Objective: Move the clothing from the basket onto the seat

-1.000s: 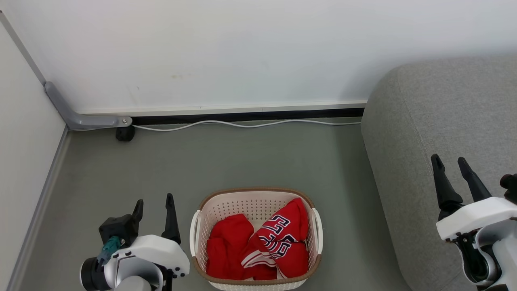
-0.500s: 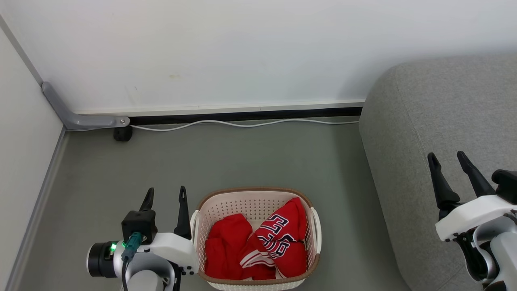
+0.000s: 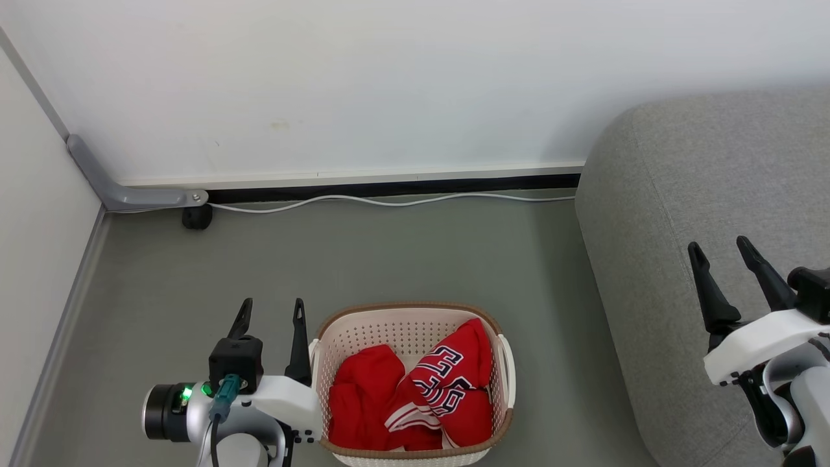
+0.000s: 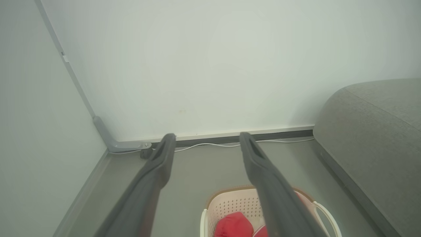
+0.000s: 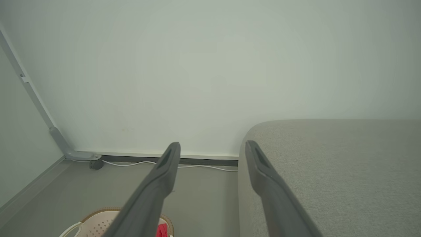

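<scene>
The cream basket (image 3: pixel 411 312) with a brown rim stands on the floor at the bottom middle of the head view. Inside lies the clothing: a plain red garment (image 3: pixel 360 389) on the left and a red jersey (image 3: pixel 454 383) with navy-and-white lettering on the right. My left gripper (image 3: pixel 272 306) hangs open just left of the basket, fingers pointing toward the wall, nothing between them. My right gripper (image 3: pixel 720 245) is open over the grey seat (image 3: pixel 700 168) at the right. The left wrist view shows the basket (image 4: pixel 230 204) and a red garment (image 4: pixel 233 225) below its fingers.
A white wall runs across the back, with a white cable (image 3: pixel 389 200) along its foot. A grey bracket (image 3: pixel 130 193) and a dark wheel (image 3: pixel 196 218) sit in the left corner. Grey floor (image 3: pixel 389 253) lies between basket and wall.
My left gripper has moved right and forward, closing up to the basket's left side, and its wrist has turned. The right gripper has barely shifted. The clothing lies as before.
</scene>
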Robot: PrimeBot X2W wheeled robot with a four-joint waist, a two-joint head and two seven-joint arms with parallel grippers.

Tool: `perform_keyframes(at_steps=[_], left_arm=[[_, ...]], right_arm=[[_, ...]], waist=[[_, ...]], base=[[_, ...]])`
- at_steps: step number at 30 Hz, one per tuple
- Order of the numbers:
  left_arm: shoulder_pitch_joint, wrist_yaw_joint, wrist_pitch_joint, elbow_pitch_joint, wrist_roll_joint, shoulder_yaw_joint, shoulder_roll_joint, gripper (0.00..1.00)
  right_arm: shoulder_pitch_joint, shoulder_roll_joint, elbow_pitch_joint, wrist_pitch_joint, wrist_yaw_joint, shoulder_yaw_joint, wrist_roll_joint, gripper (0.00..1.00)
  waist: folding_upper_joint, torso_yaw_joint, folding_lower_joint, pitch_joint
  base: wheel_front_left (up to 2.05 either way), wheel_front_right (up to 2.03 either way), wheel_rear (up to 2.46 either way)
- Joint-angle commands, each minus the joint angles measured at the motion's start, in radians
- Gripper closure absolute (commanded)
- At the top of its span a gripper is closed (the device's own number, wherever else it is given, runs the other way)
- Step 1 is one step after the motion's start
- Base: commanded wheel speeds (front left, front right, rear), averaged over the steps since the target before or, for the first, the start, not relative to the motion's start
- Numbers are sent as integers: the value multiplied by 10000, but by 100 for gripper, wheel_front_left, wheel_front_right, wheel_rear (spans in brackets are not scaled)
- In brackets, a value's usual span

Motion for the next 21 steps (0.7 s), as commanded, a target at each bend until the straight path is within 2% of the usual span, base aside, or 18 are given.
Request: perform_keyframes(at_steps=[1,14,21], left_arm=[[-498,75,-105,-209,-36,266,124,0],[-474,164,-105,-264,-279,-30,124,0],[-628,619,-105,-637,-794,-828,123,0]], right_arm=[[-188,-167,-175,-143,42,69,-41,0],[-204,-96,-486,-143,42,-296,-31,0],[-430,-394,-1270,-143,42,-535,177,0]], waist=[[0,7,0,4],[0,-36,0,174],[0,-151,0,1111]], base=[[0,0,0],[0,0,0],[0,0,0]])
